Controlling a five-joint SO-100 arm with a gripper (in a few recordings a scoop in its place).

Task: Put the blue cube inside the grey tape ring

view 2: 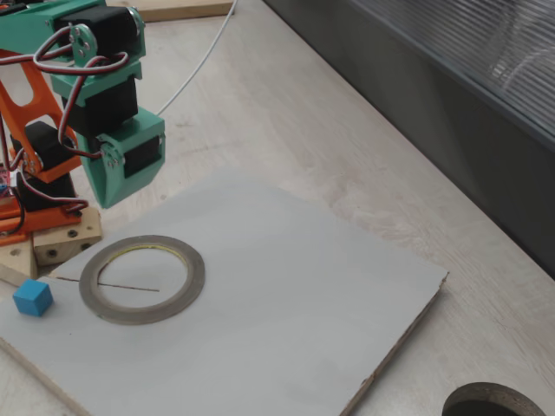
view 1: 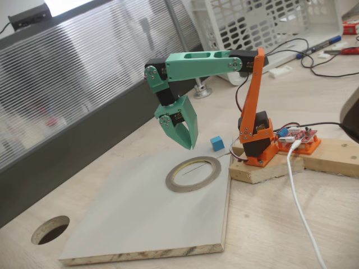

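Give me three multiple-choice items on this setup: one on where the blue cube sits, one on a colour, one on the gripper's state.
1. Where is the blue cube?
A. Inside the tape ring
B. On the board outside the tape ring
C. Between the gripper's fingers

2. What colour is the gripper?
A. Green
B. Red
C. White

3. What is the gripper doing?
A. Clamped on the cube
B. Pressing the ring flat
C. Hanging above the board, holding nothing

Answers:
1. B: in both fixed views the cube rests on the grey board just beyond the rim of the tape ring, near the arm's base.
2. A: its fingers are green, while the upright arm link is orange.
3. C: it hangs above the board near the ring, apart from the cube, with nothing between its fingers.
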